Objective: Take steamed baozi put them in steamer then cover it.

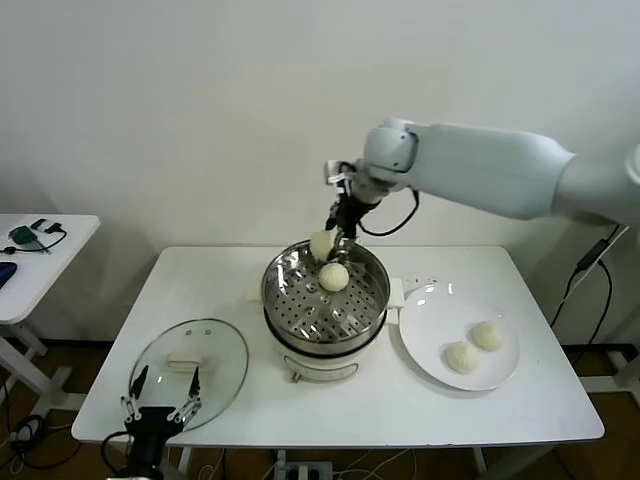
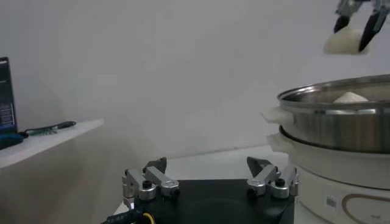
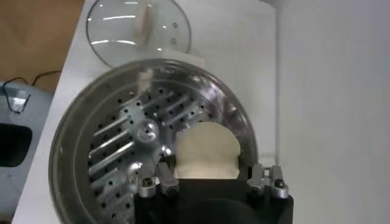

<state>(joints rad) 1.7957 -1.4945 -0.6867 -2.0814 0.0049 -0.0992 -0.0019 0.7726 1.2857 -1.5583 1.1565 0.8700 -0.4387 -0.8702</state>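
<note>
— While one baozi sits in the steamer, what's on the plate?
— Two more buns.
— And the right gripper?
— Above the steamer's far rim, clamped on a fourth bun.
— The left gripper?
— Fingers spread, holding nothing, at the table's near edge beside the glass cover.

Below my right claw the steamer is open; one bun sits there, perforated floor free nearer me.
</note>
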